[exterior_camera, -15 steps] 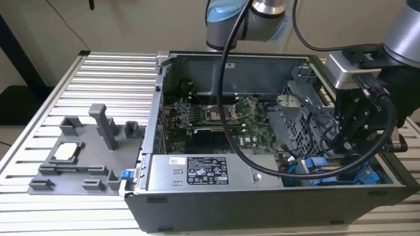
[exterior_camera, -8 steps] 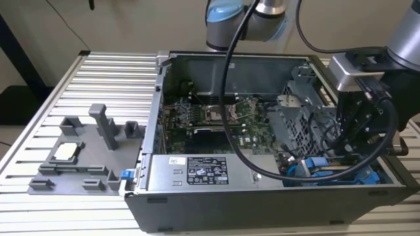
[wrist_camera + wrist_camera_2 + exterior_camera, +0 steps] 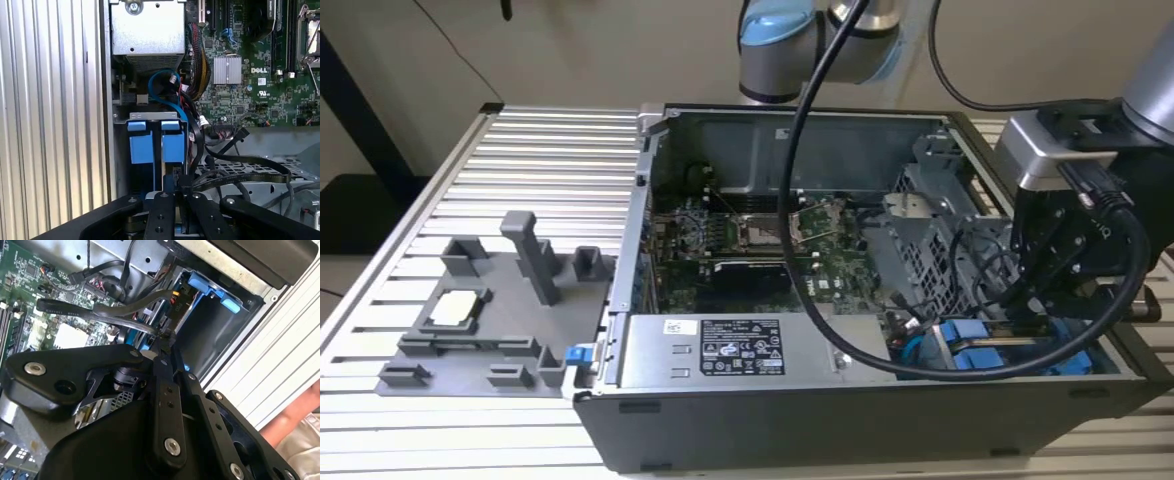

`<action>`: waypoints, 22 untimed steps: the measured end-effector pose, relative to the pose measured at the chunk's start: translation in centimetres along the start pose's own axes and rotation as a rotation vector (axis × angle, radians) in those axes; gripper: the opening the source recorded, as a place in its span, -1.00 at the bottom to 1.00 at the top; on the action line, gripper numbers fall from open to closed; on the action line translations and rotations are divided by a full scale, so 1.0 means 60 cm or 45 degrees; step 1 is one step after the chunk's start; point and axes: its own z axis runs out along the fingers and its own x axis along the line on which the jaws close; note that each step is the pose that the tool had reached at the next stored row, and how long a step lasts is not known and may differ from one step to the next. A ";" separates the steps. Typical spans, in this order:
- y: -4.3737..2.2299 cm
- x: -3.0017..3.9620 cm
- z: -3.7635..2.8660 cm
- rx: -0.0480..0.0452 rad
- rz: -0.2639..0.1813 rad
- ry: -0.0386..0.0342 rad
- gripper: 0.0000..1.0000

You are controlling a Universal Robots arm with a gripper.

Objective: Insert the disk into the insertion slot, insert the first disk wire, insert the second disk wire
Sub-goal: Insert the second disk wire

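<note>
Exterior view: the open computer case (image 3: 854,420) lies on a slatted metal table (image 3: 534,180), and everything below is placed against that case. The arm reaches down into its corner on the exterior view's right, where the gripper (image 3: 1041,300) hangs over the blue parts of the drive bay.

Both wrist views look down along the gripper's black linkage. Its fingers (image 3: 165,347) are drawn together to a narrow point and pinch a small dark wire connector (image 3: 176,305) with black cables (image 3: 100,310) trailing from it towards the green motherboard (image 3: 260,75). Whether the connector touches anything in the bay cannot be told.

The disk (image 3: 155,145) sits inside the insertion slot (image 3: 120,120) against the case's side wall, its blue end tabs showing in the first wrist view, with a blue cable (image 3: 160,87) looping just behind it. The long grey box (image 3: 747,350) with a sticker lies inside the case next to the bay.

Outside the case, on the table at the exterior view's left, stands a grey fixture (image 3: 494,320). A person's hand (image 3: 295,420) shows beyond the case wall in the second wrist view.
</note>
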 end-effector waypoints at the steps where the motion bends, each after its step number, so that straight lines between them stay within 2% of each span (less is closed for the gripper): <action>1: 0.000 0.000 0.000 0.000 0.000 0.0000 -0.68; 2: 0.000 0.000 0.001 0.000 0.001 -0.0042 -0.68; 5: 0.000 0.000 0.006 -0.001 0.002 -0.0293 -0.68; 7: -0.002 0.000 0.010 -0.001 0.003 -0.0403 -0.68; 10: -0.009 0.002 0.014 -0.012 0.004 -0.0424 -0.68; 13: -0.010 0.002 0.020 -0.017 0.005 -0.0443 -0.68; 20: -0.011 0.002 0.029 -0.020 0.008 -0.0609 -0.68; 22: -0.011 0.002 0.031 -0.020 0.008 -0.0611 -0.68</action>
